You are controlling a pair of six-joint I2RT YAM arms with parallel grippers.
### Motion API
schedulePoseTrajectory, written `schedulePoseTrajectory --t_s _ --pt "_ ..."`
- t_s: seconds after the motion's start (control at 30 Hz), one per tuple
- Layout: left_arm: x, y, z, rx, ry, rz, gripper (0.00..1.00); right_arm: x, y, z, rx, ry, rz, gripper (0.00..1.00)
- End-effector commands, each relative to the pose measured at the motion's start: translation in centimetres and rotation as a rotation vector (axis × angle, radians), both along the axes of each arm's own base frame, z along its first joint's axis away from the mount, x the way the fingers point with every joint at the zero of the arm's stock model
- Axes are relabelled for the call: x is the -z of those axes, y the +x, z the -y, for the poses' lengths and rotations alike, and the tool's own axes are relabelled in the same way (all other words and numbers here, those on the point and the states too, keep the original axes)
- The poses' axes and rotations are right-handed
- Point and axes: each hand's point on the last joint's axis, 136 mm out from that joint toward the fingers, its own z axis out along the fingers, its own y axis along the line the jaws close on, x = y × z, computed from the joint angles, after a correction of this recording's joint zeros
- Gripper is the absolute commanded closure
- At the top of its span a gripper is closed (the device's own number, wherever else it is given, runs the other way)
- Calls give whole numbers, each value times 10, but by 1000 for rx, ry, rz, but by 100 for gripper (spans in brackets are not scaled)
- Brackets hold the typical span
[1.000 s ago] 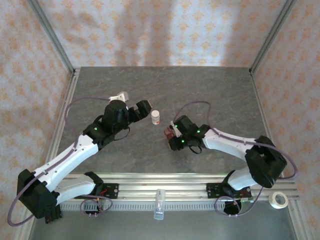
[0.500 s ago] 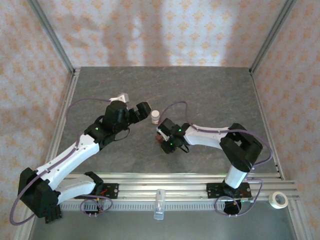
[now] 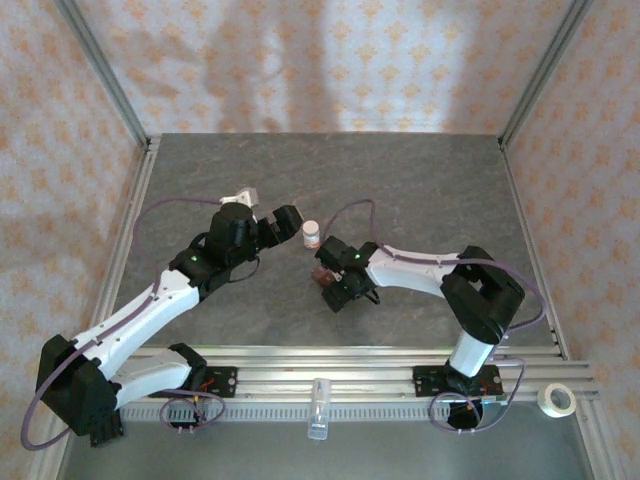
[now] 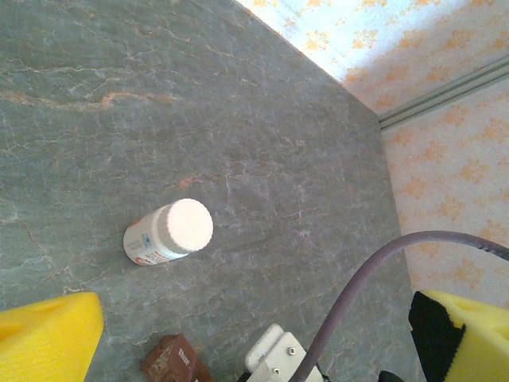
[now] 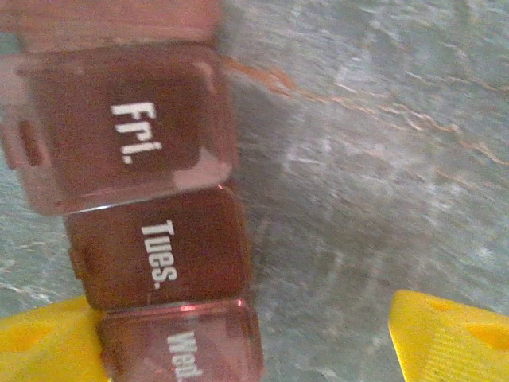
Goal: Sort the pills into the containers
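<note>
Three lids read Fri., Tues. and Wed. on the containers (image 5: 151,199) in my right wrist view. The strip runs off the frame at top and bottom, and the tinted lids hide whether any pills are inside. From above, the right fingers (image 3: 333,288) cover most of it. My left wrist view catches only one brown corner at the bottom edge, beside a purple-grey cable (image 4: 358,286). The label on the white-capped bottle (image 4: 169,232) is too small to read.

There's room: bare desk (image 3: 420,190) beyond both sets of fingers up to the far wall, side rails well apart from everything.

The strip lies between the right pads, close against one pad (image 5: 40,342); whether it touches, I can't tell. Bare desk separates it from the other pad. They're spread wide, gripping nothing. The left fingers (image 3: 276,222) are spread fully, empty, with the bottle upright just ahead of them.

The left arm stretches diagonally inward. The right arm is folded, elbow out, wrist pitched down over the strip.
</note>
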Motion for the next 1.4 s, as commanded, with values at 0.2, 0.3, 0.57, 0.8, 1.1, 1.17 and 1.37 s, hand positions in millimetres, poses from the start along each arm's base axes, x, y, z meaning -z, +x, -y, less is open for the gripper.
schedulePoseTrajectory --t_s 0.2,0.3,0.57,0.8,1.1,1.17,1.37 --pt "-5 8 5 14 -21 25 0 -9 16 48 158 -227 35 15" --pt "-6 8 5 15 -20 28 0 -11 28 59 223 -247 53 15" --pt "-4 9 4 17 -13 28 0 -26 34 62 262 -204 45 15" --pt "0 9 4 25 7 25 0 -55 29 44 301 -24 30 14" --pt "8 10 5 41 32 9 0 -54 44 11 322 75 -1 15" --pt "8 10 6 45 32 6 0 -51 46 8 324 78 0 15" --pt "9 9 5 46 35 3 0 -41 50 5 327 72 -6 15"
